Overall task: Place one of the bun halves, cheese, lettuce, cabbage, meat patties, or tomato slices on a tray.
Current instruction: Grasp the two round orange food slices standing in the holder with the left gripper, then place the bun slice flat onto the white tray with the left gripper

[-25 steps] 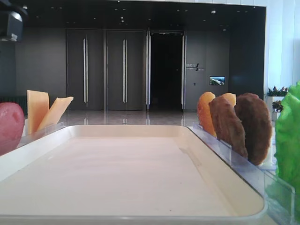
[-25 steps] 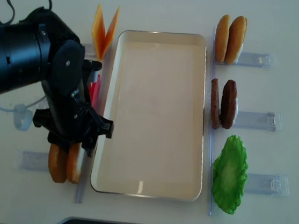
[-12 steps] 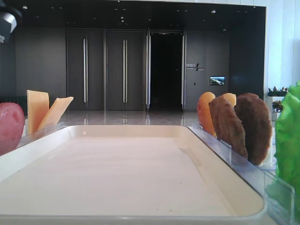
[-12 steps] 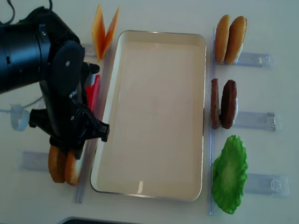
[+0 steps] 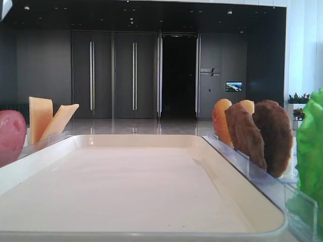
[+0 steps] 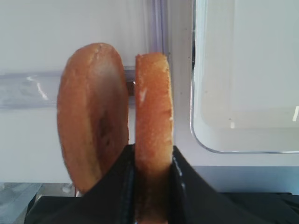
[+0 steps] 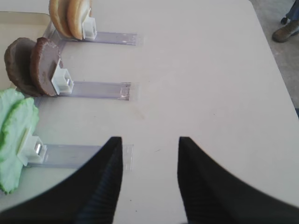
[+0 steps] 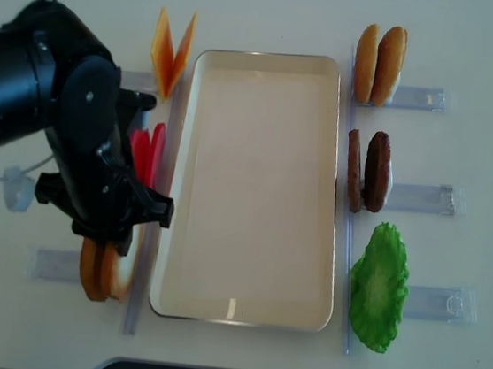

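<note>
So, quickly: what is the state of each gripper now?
Left gripper: shut on a bun half.
Right gripper: open, holding nothing.

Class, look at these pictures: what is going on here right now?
The left gripper is shut on one bun half being lifted out of its holder left of the tray. The other half stands beside it. The tray holds nothing yet. The right gripper hangs open over the table, holding nothing.

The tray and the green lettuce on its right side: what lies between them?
In the top view, only a clear plastic rail along the tray edge lies between it and the lettuce; no other food is there.
</note>
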